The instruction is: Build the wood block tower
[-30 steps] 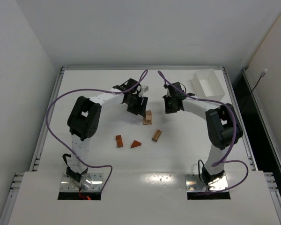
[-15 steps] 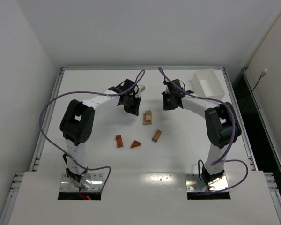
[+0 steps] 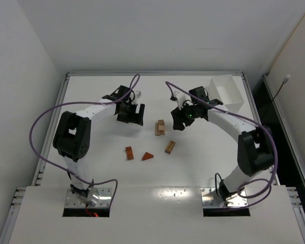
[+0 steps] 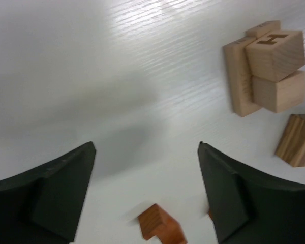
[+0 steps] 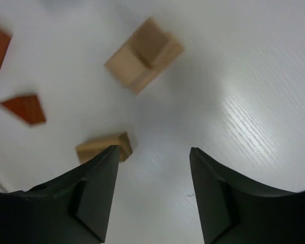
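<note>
Nearest us on the table [image 3: 193, 168] lie three loose pieces in a row, each apart from the others: a red brick [image 3: 129, 153], a red wedge [image 3: 148, 156] and a brown block [image 3: 170, 147]. Taking the tower [image 3: 160, 127] as the centre of our dial, they sit at about 8, 7 and 5 o'clock. The tower is a low cluster of tan blocks touching one another, mid-table. At its 10 o'clock hangs our left gripper [image 3: 131, 116], jaws wide, with only bare table between them. At 2 o'clock our right gripper [image 3: 185, 118] is likewise spread and grips nothing. Neither touches the tower. Farthest, also at 2 o'clock, stands the white box [image 3: 226, 91].
</note>
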Available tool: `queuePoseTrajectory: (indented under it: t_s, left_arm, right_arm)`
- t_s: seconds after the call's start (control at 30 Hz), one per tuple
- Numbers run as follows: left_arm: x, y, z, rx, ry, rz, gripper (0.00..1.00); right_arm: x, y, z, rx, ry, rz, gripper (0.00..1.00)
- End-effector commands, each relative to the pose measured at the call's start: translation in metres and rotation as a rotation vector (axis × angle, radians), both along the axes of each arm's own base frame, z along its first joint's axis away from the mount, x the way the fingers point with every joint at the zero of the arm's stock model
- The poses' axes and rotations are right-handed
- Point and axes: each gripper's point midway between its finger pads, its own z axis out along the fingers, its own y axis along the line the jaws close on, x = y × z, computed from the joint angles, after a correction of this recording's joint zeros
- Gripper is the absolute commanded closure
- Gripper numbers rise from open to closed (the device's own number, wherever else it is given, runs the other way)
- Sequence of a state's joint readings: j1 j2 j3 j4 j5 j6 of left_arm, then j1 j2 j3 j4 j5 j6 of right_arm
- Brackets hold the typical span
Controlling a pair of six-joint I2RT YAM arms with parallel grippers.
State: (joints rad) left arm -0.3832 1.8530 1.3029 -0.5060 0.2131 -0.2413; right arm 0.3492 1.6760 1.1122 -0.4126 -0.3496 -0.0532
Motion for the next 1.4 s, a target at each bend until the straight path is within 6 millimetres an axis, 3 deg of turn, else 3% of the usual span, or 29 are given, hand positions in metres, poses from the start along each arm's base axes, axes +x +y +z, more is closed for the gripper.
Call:
queuePoseTrajectory:
  t_s: [0.0, 0.07, 0.17, 0.33, 0.43, 0.63, 0.77, 0.93, 1.07, 1.37]
  left_arm:
    - [0.011, 0.011, 0.026, -0.025, -0.078, 0.042, 0.16]
    - [0.017, 0.021, 0.03, -0.022, -0.091, 0.059, 0.1]
    - [0.009, 0.025, 0.03, -0.036, -0.082, 0.059, 0.07]
    - [-0.017, 0.021, 0.021, -0.091, -0.042, 0.042, 0.07]
    - [-0.016, 0.023, 0.028, -0.09, -0.065, 0.047, 0.06]
    - [-0.028, 0.012, 0.035, -0.155, -0.05, -0.008, 0.07]
    - [-0.05, 0.014, 0.02, -0.156, -0.012, -0.013, 0.09]
    - [-0.037, 0.014, 0.028, -0.141, -0.042, -0.011, 0.09]
    - [-0.023, 0.012, 0.031, -0.127, -0.047, -0.002, 0.09]
    - [-0.026, 0.017, 0.026, -0.103, -0.039, 0.002, 0.09]
  right_arm:
    - [-0.054, 0.011, 0.026, 0.071, -0.108, 0.52, 0.43]
    - [-0.081, 0.004, 0.022, 0.045, -0.065, 0.63, 0.35]
    - [-0.085, -0.005, 0.024, -0.035, -0.18, 0.797, 0.23]
    - [-0.098, -0.003, 0.026, -0.087, -0.282, 0.968, 0.22]
    - [-0.113, -0.003, 0.02, -0.112, -0.347, 1.082, 0.22]
    - [-0.114, 0.014, 0.027, -0.126, -0.428, 1.17, 0.22]
    - [-0.113, 0.019, 0.025, -0.14, -0.487, 1.182, 0.22]
    - [-0.118, 0.023, 0.016, -0.19, -0.591, 1.284, 0.23]
    - [-0.123, 0.025, 0.001, -0.182, -0.542, 1.481, 0.24]
    - [-0.102, 0.039, -0.013, -0.196, -0.544, 1.606, 0.24]
